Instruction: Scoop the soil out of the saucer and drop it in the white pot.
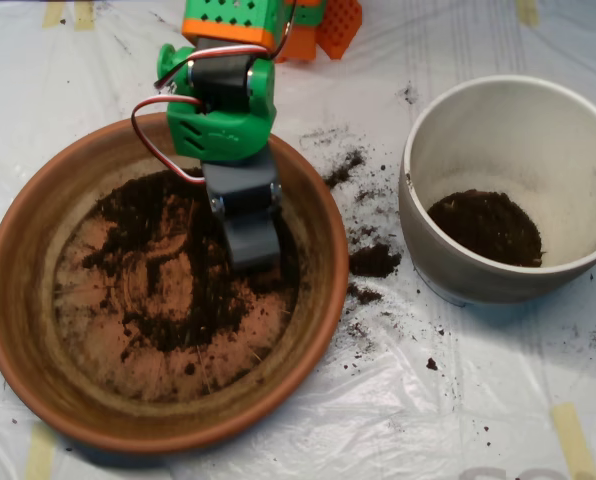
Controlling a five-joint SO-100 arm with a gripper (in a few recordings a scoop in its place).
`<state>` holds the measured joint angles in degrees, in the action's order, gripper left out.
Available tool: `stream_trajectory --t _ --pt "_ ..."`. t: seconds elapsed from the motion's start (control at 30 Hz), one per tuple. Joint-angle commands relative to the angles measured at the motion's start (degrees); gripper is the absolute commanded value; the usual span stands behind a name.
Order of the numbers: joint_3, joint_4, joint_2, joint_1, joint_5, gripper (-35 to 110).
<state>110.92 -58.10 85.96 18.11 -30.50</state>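
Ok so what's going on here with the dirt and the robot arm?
The arm's grey tool is down inside the saucer, among the thin layer of soil left on its floor. The white pot to the right already holds some soil. Crumbs are spilled on the plastic sheet between the two.

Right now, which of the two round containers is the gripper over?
The saucer, the wide shallow terracotta dish on the left. The gripper hangs over its thin soil; the deep white pot stands apart to the right.
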Motion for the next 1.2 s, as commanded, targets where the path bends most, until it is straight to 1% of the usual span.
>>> stream_trajectory --t 0.0,0.17,0.27,0.43,0.63,0.9,1.03,1.17 --pt "0.70 -0.26 2.99 3.52 -2.64 0" --pt "-1.23 -5.36 6.15 3.78 -3.52 0" --pt "-5.01 -8.88 9.67 3.08 1.32 0" --pt "-16.96 -16.44 11.69 0.70 11.16 -1" --pt "-23.47 -24.43 15.29 -6.50 17.05 -1" --pt "-25.75 -30.06 24.43 -16.26 18.54 -1" --pt "-32.17 -33.93 23.99 -19.78 19.25 -1" --pt "-43.86 -39.73 19.25 -24.35 20.92 -1"
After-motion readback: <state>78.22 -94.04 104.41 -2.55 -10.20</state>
